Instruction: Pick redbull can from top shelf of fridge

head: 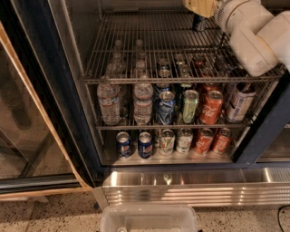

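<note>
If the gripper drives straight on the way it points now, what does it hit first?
Probably the back wall. The gripper, at the picture's top edge, points left and inward above the top shelf; the redbull can stands just below its line. Depth is unclear.

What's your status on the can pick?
Gripper high at back of fridge, just above the redbull can. Can upright on top shelf. Nothing seen between them.
</note>
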Controlling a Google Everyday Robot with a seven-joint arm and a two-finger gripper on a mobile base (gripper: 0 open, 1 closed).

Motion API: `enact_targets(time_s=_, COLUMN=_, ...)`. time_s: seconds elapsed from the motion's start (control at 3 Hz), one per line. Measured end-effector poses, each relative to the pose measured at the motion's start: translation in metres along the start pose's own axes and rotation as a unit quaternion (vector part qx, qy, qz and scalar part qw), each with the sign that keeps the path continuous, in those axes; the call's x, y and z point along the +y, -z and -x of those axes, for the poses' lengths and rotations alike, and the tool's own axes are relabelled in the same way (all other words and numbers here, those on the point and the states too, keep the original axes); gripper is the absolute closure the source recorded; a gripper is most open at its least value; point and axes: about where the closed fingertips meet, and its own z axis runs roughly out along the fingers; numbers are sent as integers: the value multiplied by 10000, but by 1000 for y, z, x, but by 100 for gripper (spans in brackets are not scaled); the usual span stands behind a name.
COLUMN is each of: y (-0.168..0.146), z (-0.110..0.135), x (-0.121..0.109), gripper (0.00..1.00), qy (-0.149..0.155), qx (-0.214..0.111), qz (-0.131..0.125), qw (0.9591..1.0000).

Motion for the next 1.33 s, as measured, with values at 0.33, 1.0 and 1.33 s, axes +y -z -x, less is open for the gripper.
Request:
enact_targets(time_s=0.33, y=-15, z=2, x=6, gripper=0, qy=185, qx=288, qz=-6, qw=9994)
enact_targets(time_s=1.0, y=-57, z=-59, x=0, gripper=0, qy=313, qx=968, qz=11, qw=9948)
enact_targets(time_s=1.33, y=-72, z=-76, x=-20, gripper=0, qy=-6, qx=959, qz=-72, qw=9954)
